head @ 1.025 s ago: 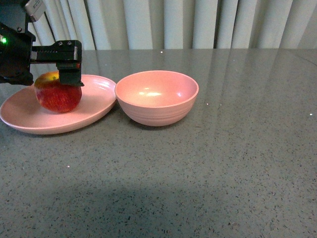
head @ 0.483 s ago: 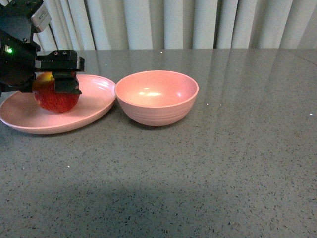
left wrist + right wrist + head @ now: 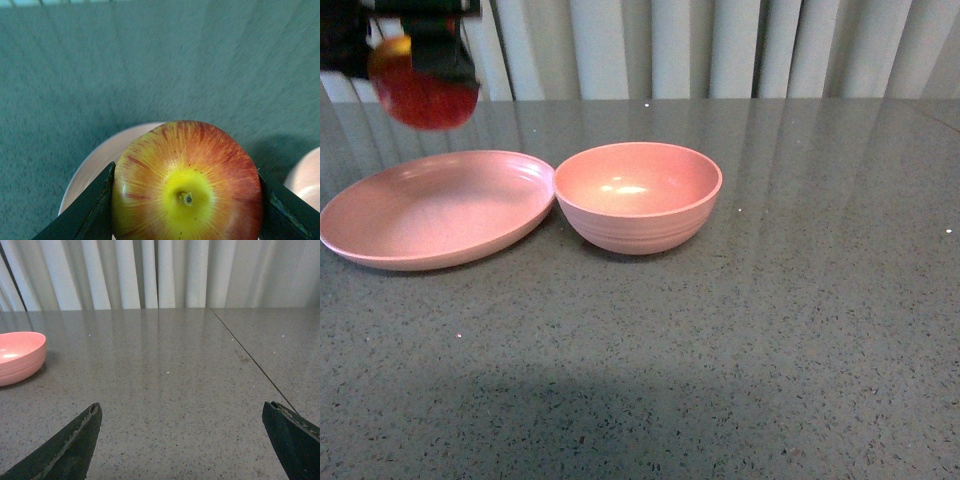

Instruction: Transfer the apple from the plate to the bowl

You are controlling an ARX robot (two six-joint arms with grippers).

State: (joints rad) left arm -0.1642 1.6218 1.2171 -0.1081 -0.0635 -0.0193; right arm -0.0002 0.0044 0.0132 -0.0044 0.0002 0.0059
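Pale vertical curtains point(image 3: 720, 45) hang behind a grey speckled bench point(image 3: 770, 330), and on it we see the plate point(image 3: 380, 250) at the left of the front frame with the bowl point(image 3: 638, 225) at its right. Their rims look to meet, or very nearly. Both dishes are bare inside.

We hold the apple point(image 3: 420, 95) in the air at the upper left of the front frame, above the far side of the plate and well clear of it. Our left end effector point(image 3: 186, 210) is clenched on it. In the left wrist view the two dark fingers point(image 3: 92, 210) press on opposite flanks at the widest part, with the stem dip and its yellow patch facing the camera. Our right end effector point(image 3: 185, 440) hangs spread and empty over bare bench, with the bowl at the left edge of its view.

We judge the apple firm and fairly heavy for its size, with a smooth skin that could slip or turn between flat pads. A hold across the broadest part, as now, seems the safest. It would bruise if dropped, so we should carry it level toward the bowl and lower it inside before letting go
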